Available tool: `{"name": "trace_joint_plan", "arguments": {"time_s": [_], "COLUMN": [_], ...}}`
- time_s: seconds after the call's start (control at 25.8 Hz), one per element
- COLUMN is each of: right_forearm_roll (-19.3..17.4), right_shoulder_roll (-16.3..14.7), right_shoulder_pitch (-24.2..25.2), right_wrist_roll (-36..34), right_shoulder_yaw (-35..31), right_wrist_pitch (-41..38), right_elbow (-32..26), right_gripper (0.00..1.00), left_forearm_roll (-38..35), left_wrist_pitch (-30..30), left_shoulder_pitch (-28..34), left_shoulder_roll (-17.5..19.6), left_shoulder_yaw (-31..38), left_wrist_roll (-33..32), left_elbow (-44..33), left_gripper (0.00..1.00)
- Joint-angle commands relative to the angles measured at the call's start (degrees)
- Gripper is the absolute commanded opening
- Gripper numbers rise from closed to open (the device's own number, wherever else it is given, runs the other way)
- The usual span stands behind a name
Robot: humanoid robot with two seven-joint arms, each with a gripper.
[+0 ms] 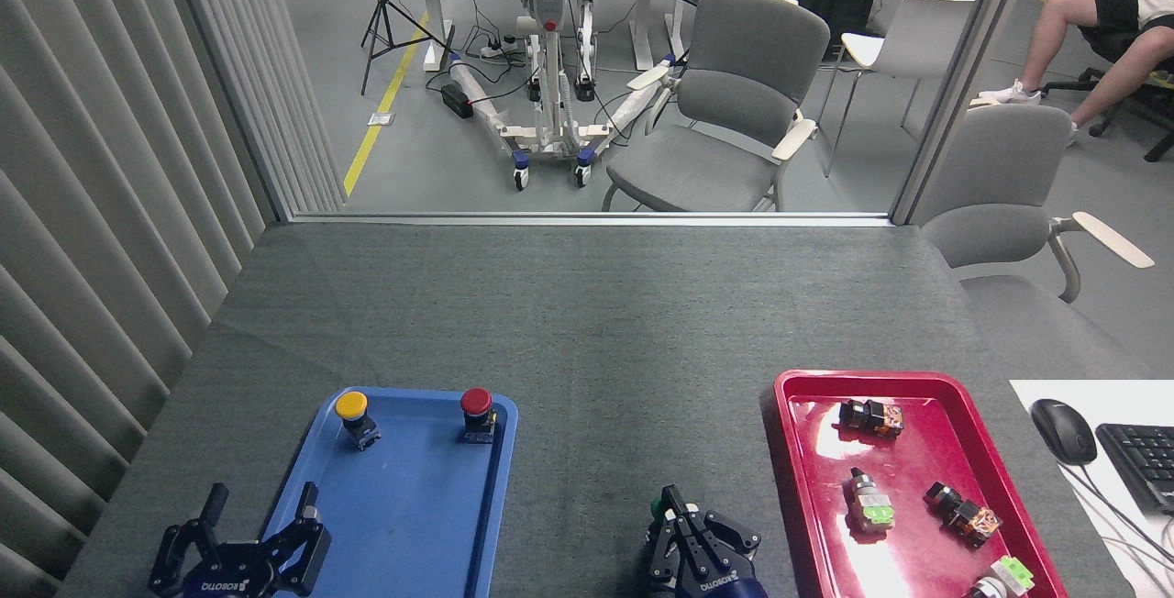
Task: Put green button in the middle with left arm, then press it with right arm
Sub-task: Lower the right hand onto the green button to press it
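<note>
A: Right gripper (690, 538) sits on top of the green button (659, 508), fingers bunched over the cap; the button stands on the cloth at six o'clock, between the trays.

B: Press straight down, I'd say. Left gripper (261, 520)?

A: Fingers apart, empty. Blue tray (413, 525) holds yellow and red buttons; red tray (798, 451) holds loose switches.
</note>
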Motion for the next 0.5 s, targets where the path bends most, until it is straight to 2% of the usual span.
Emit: {"name": "trace_joint_plan", "arguments": {"time_s": [0.0,0.15,0.23,0.35,0.46], "right_forearm_roll": [-0.2,-0.9,-2.6,-6.1,-8.2], "right_shoulder_roll": [0.1,0.8,1.7,1.6,1.3], "right_shoulder_pitch": [-0.1,-0.2,-0.3,-0.3,-0.4], "right_wrist_roll": [0.8,0.3,0.2,0.3,0.5], "right_shoulder_yaw": [0.2,-0.5,-0.6,-0.5,-0.7], "right_wrist_pitch": [0.4,0.4,0.4,0.4,0.5], "right_elbow": [0.1,-2.2,-3.7,-6.2,-7.9], "right_gripper": [0.00,0.00,0.00,0.00,0.00], "left_forearm_roll": [0.5,0.7,0.7,0.7,0.5], "left_wrist_pitch": [-1.3,-1.5,-1.5,-2.1,-2.9], "left_shoulder_pitch": [0.2,0.1,0.1,0.5,1.9], "left_shoulder_roll": [0.6,0.3,0.2,0.2,0.2], "left_shoulder_yaw": [0.1,0.1,0.1,0.0,0.0], "left_wrist_roll": [0.0,0.0,0.0,0.0,0.1], "left_elbow": [-0.3,-0.7,-0.7,-0.6,-0.9], "left_gripper": [0.99,0.99,0.99,0.99,0.99]}}
